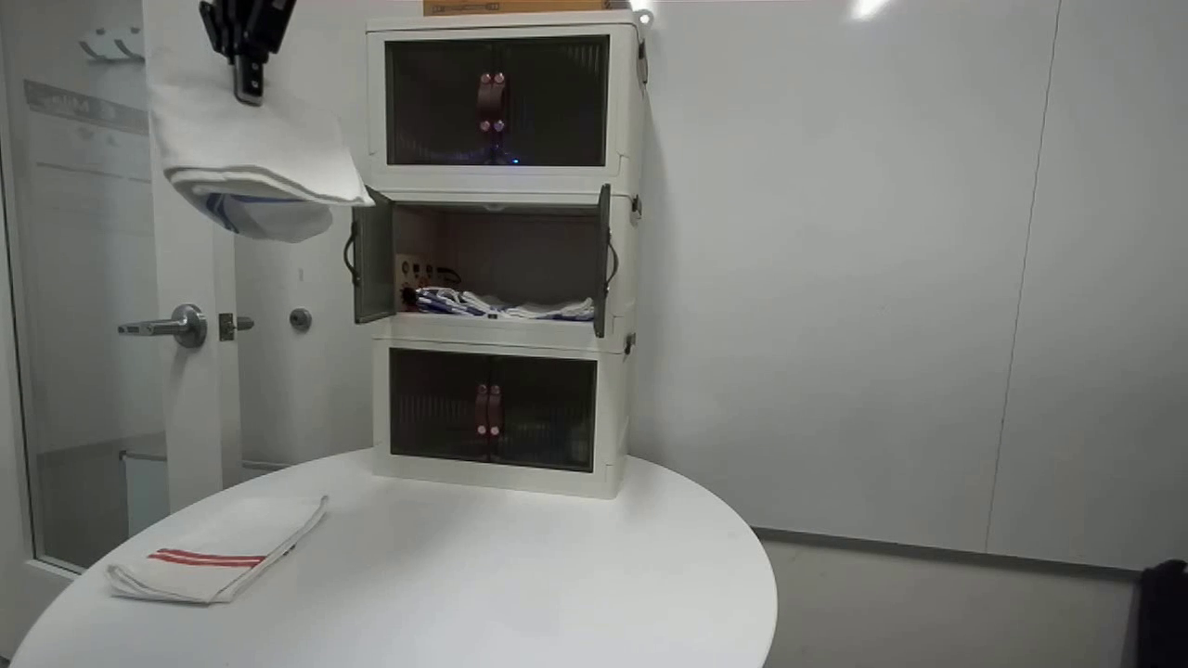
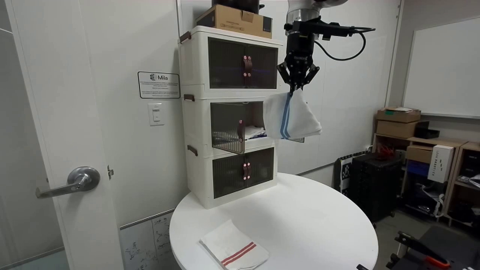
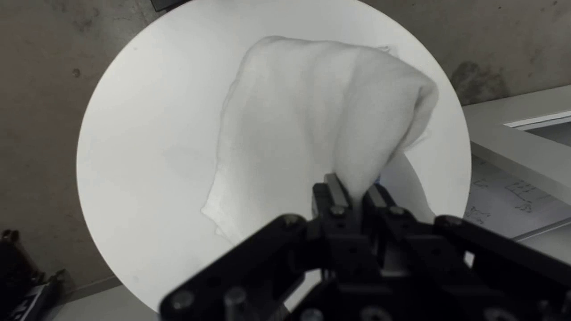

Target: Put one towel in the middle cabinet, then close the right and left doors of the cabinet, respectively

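Observation:
My gripper (image 1: 249,85) is shut on a white towel with blue stripes (image 1: 251,139). The towel hangs folded in the air, above the table and apart from it. In an exterior view the gripper (image 2: 295,90) and towel (image 2: 296,118) are in front of the cabinet's right side. In the wrist view the fingers (image 3: 354,191) pinch a gathered fold of the towel (image 3: 290,111). The middle cabinet (image 1: 520,232) has its left door (image 1: 375,260) and right door (image 1: 603,264) swung open. Folded cloths (image 1: 506,306) lie on its floor. The right door is hidden behind the towel in an exterior view.
A white towel with red stripes (image 1: 204,557) lies folded on the round white table (image 1: 557,575). The top cabinet (image 1: 497,102) and bottom cabinet (image 1: 492,408) are shut. A cardboard box (image 2: 236,22) sits on top. A room door with a lever handle (image 2: 75,183) stands nearby.

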Robot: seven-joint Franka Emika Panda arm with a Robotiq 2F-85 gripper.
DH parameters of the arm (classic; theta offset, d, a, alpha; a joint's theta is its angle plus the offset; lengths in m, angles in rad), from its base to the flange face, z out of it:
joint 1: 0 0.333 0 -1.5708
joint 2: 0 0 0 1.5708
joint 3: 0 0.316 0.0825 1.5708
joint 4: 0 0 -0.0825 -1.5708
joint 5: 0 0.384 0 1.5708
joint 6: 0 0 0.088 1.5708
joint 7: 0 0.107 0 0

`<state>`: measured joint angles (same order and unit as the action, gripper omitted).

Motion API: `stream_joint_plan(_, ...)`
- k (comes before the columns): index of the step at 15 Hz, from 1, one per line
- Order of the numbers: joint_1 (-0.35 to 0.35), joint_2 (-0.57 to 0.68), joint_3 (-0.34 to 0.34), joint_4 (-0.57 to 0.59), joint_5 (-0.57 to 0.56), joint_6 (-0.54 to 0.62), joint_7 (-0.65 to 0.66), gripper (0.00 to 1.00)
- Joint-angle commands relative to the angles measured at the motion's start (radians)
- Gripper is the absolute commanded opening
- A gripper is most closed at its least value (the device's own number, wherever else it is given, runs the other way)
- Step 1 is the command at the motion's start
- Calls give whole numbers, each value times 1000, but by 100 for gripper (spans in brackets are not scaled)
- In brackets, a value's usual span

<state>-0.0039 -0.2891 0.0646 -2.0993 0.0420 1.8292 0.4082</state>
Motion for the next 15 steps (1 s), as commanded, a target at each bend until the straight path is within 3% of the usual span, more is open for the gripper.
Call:
stream_joint_plan(1,-20,44,16,41,-49,22,66,4)
stream_joint_plan(9,14,239,58,176,-156,169,166,4)
stream_joint_plan(15,28,343,23,280,-150,167,159,4)
